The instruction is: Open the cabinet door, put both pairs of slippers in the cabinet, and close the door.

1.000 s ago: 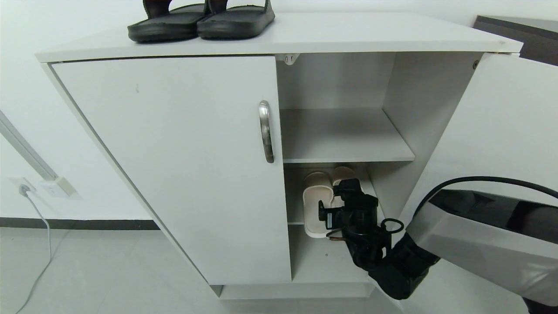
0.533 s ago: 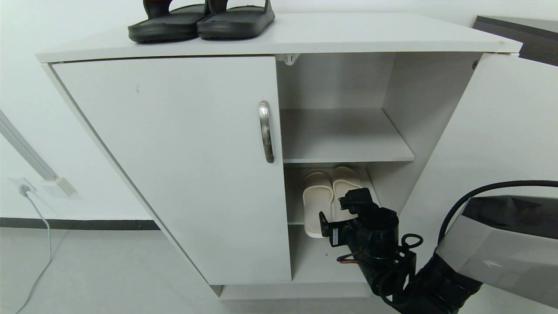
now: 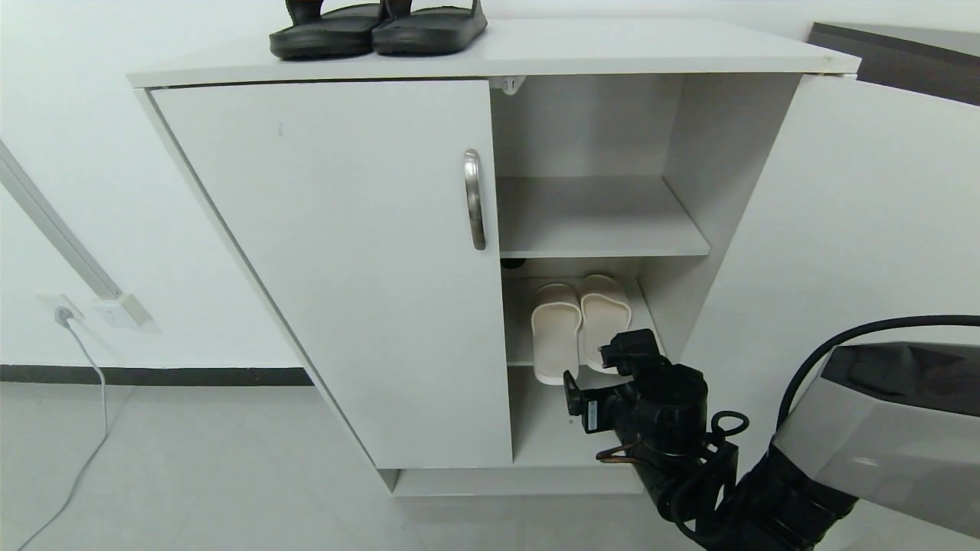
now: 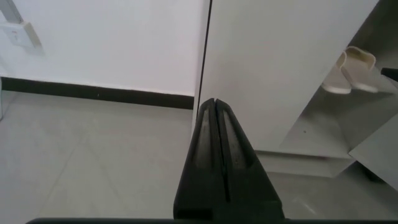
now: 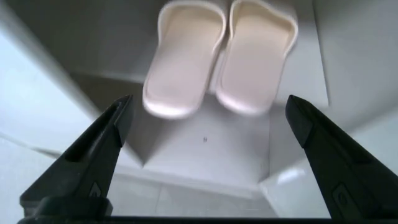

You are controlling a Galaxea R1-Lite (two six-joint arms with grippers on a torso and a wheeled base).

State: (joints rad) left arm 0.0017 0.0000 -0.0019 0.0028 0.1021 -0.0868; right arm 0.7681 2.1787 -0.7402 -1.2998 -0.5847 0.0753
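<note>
**Location.** The pair of cream-white moulded foam slippers (image 3: 556, 329) lies on the lower shelf (image 3: 517, 337) of the white laminate cabinet (image 3: 612, 46), right of centre in the head view. Their near ends slightly overhang the shelf's front edge. The pair of black rubber slide slippers (image 3: 429, 34) sits on the cabinet top at the upper edge of the frame, the two touching side by side. The right-hand door (image 3: 842, 214) stands open. The left-hand door (image 3: 329, 260), with its brushed-metal handle (image 3: 475, 199), is closed.

**Grippers.** The right gripper (image 5: 208, 109) hangs just in front of the cream pair, fingers spread wide and holding nothing. The left gripper (image 4: 216, 109) is off to the cabinet's closed side above the floor, fingers pressed together and empty.

**Handling (judgement).** Both pairs look light, soft and springy, not fragile. The soles should flex and squash under a pinch, and the smooth moulded surface may slip if held only by the edge. For the black pair, the soundest hold is likely across the two adjoining side walls or the straps, so both lift as one.

**Orientation.** The cream slippers are parallel, with the long axis running from the opening towards the cabinet back. Heels appear to face the opening. The black slippers' long axis runs back from the top's front edge, skewed slightly towards frame left. Their straps rise at the far ends and are cut by the frame, so heels probably face forward.
</note>
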